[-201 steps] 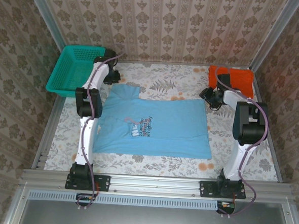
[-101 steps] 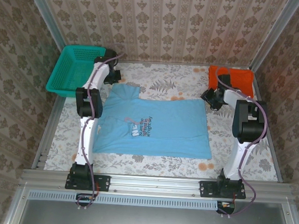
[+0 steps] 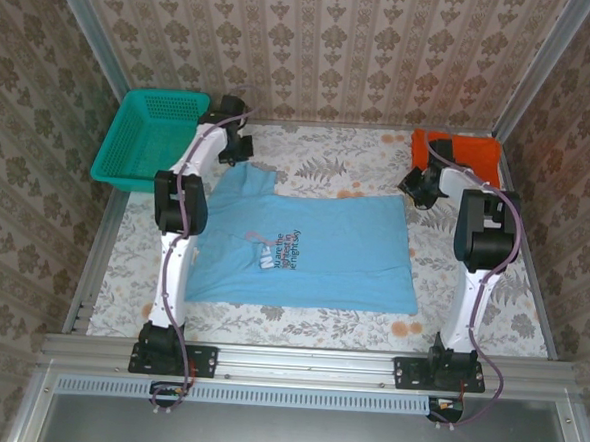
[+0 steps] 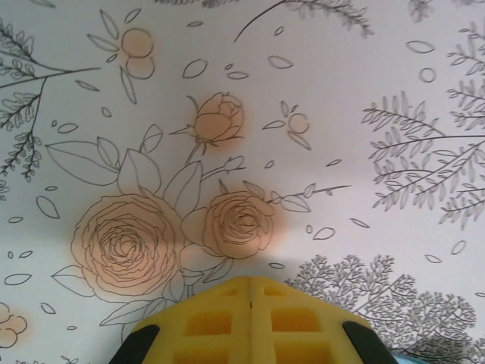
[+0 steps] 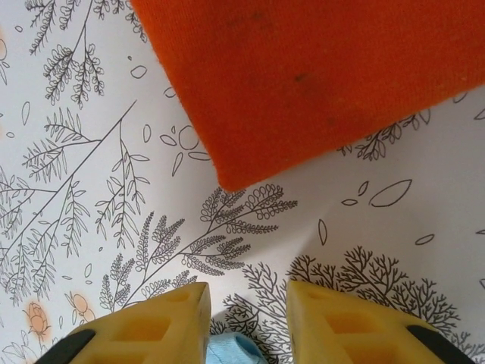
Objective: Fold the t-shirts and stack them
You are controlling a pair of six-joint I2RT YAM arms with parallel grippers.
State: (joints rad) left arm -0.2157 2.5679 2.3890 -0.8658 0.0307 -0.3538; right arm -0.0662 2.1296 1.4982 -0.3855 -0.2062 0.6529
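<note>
The light blue t-shirt (image 3: 303,247) lies spread flat mid-table with its print facing up. The orange t-shirt (image 3: 459,154) lies folded at the back right corner, and its corner (image 5: 318,76) hangs at the top of the right wrist view. My left gripper (image 3: 236,147) sits just behind the blue shirt's back left corner. Its yellow fingers (image 4: 251,279) are shut together, with nothing seen between them. My right gripper (image 3: 415,183) hovers between the two shirts. Its jaws (image 5: 248,292) stand apart over the tablecloth, and a small bit of blue cloth (image 5: 231,350) shows low in the gap.
A teal mesh basket (image 3: 145,132) stands at the back left corner. The flower-print tablecloth (image 3: 329,163) covers the table. Patterned walls close in the back and both sides, and a metal rail (image 3: 306,362) runs along the near edge.
My left gripper has slid a little to the right, behind the blue shirt's corner. My right gripper has shifted slightly toward the orange shirt. Both shirts lie as before.
</note>
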